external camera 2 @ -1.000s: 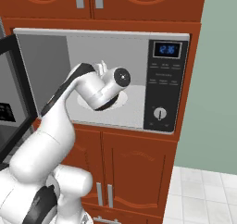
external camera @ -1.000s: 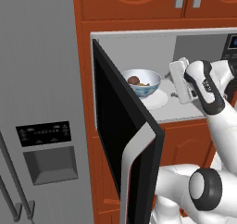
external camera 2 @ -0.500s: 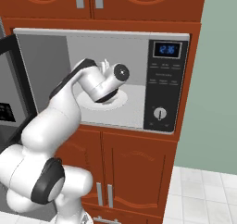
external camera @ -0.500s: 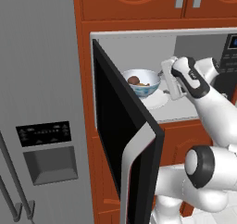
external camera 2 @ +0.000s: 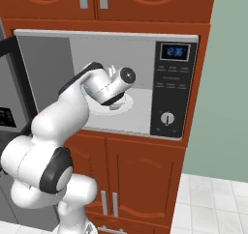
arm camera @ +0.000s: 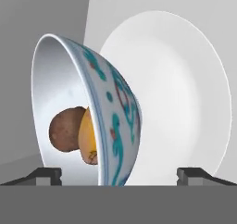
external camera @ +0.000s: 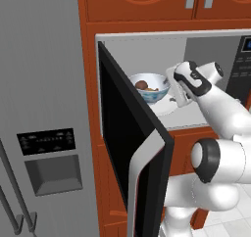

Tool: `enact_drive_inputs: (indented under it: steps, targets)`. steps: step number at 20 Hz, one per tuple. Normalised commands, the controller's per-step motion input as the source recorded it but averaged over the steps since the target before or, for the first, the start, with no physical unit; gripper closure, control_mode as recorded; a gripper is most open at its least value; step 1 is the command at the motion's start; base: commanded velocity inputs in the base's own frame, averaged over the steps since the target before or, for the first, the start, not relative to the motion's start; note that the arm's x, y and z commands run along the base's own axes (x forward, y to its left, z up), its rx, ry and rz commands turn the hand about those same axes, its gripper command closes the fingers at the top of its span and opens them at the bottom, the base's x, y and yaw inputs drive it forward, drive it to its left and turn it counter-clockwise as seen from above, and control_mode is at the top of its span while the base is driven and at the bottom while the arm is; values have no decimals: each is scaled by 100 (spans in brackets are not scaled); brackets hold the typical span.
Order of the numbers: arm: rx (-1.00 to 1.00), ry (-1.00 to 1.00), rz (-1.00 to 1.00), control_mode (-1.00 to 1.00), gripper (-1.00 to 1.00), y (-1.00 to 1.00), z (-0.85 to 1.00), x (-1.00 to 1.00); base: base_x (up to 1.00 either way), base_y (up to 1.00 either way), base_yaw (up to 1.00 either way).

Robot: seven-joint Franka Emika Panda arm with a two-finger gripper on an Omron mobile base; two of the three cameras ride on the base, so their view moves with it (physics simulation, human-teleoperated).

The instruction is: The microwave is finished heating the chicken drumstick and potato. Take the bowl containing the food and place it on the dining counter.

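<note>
The microwave [external camera: 211, 50] stands open, its black door [external camera: 130, 148] swung out to the left. Inside, the white bowl [external camera: 153, 90] with a blue pattern sits on the white turntable plate [external camera: 169, 107]. The food, a brown lump [external camera: 141, 84] and a tan-orange piece, lies in it. My gripper [external camera: 177, 91] is open just right of the bowl. In the hand view, which is rolled, the bowl [arm camera: 113, 121] is close, its patterned wall between my fingertips [arm camera: 46, 174]; the food [arm camera: 67, 130] shows inside. The dining counter is out of view.
A grey refrigerator [external camera: 44, 108] stands left of the microwave, its dispenser panel beside the open door. The control panel [external camera 2: 170, 85] with its knob borders the cavity on the right. Reddish wooden cabinets [external camera 2: 140, 180] sit above and below.
My hand has moved deeper into the microwave and leftward, closing the gap to the bowl. The jaws have stayed open and the bowl has not moved.
</note>
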Motion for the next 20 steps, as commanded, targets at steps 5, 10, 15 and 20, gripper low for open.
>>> enact_drive_inputs:
  steps: [5, 10, 15, 20]
  targets:
    - [-4, 5, 0, -100, -100, 5, -27, 27, 0, 0, 0]
    - [-5, 3, 0, -100, -100, 21, -20, 42, 0, 0, 0]
    - [-7, 4, 0, -100, 100, 27, -32, 23, 0, 0, 0]
    - [0, 2, 0, -100, 100, 2, -2, 1, 0, 0, 0]
